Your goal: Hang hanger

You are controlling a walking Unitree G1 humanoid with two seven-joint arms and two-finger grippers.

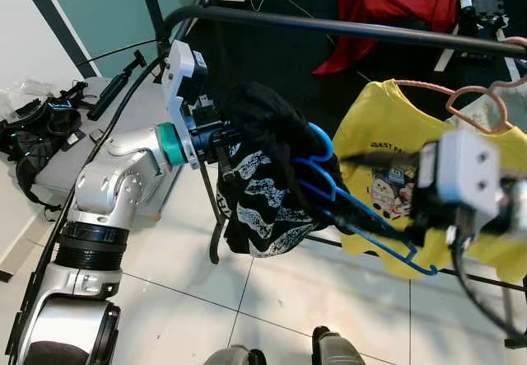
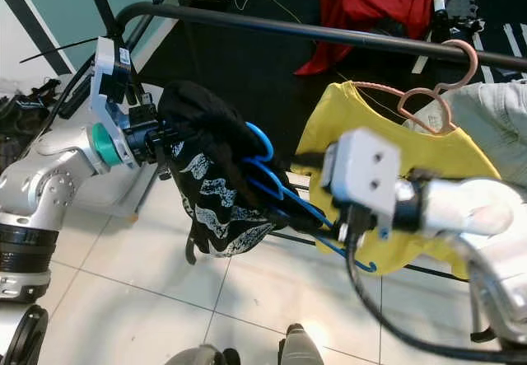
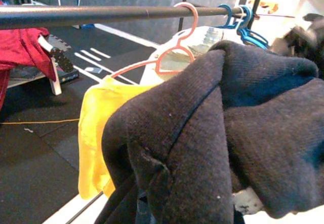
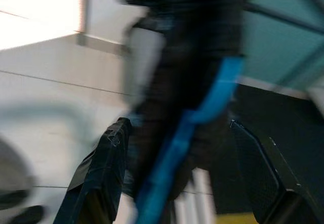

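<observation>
while left gripper [image 1: 226, 138] is buried in black garment [image 1: 263, 175], fingers' state unclear; right gripper [image 4: 177, 178] fingers wide around blue hanger [image 1: 346, 204], below rail [image 1: 346, 27].

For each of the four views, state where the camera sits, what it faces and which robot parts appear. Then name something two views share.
Left eye: head, facing down at the clothes rail; both arms.
Right eye: head, same scene; both arms.
Left wrist: facing the black garment and rail.
Right wrist: facing the blue hanger; fingers.
Shared: yellow T-shirt, in the eye and left wrist views.
</observation>
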